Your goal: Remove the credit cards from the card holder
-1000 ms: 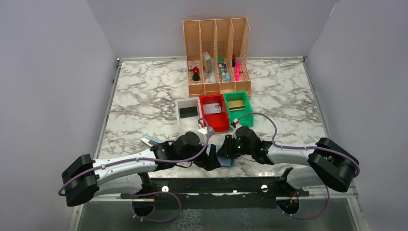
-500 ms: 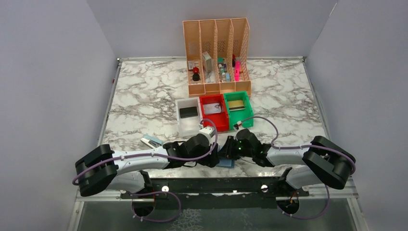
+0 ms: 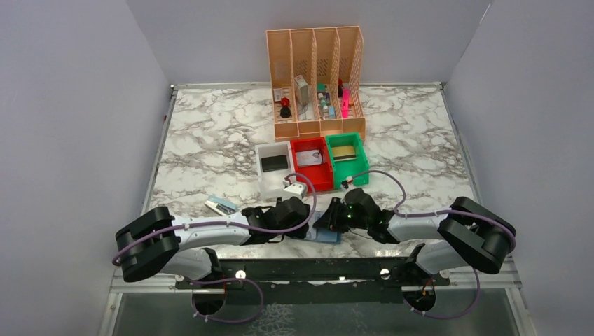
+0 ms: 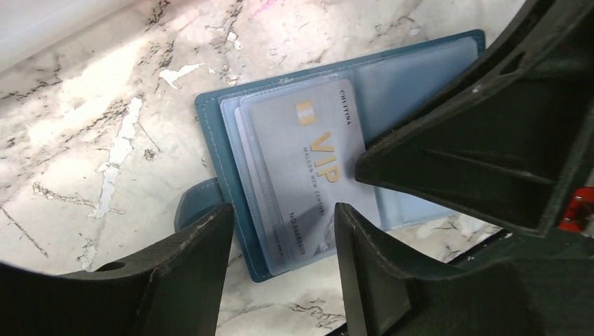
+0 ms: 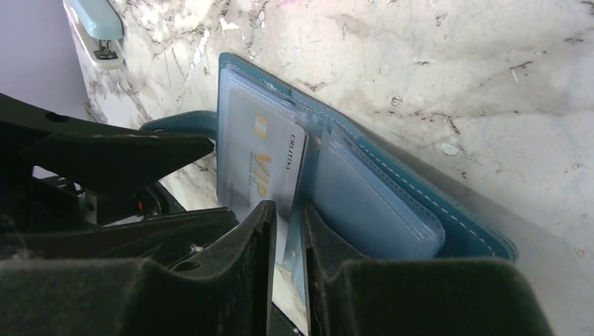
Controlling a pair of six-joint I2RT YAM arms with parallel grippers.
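The teal card holder lies open on the marble at the near edge, between both grippers. A silvery-grey VIP credit card lies on its left half, over the clear pockets. My right gripper is nearly shut, with the card's inner edge and a clear pocket leaf between its jaws. One of its fingers reaches over the wallet's right half. My left gripper is open, low over the wallet's near-left corner and the snap tab. No gold card shows in the wallet.
White, red and green bins stand just behind the grippers. The green one holds a flat tan thing. The peach mesh organizer stands further back. A light-blue stapler lies to the left. The table's near edge is right below the wallet.
The left arm has folded in and its gripper has slid a little back and left beside the wallet. The right gripper has edged lower onto the wallet.
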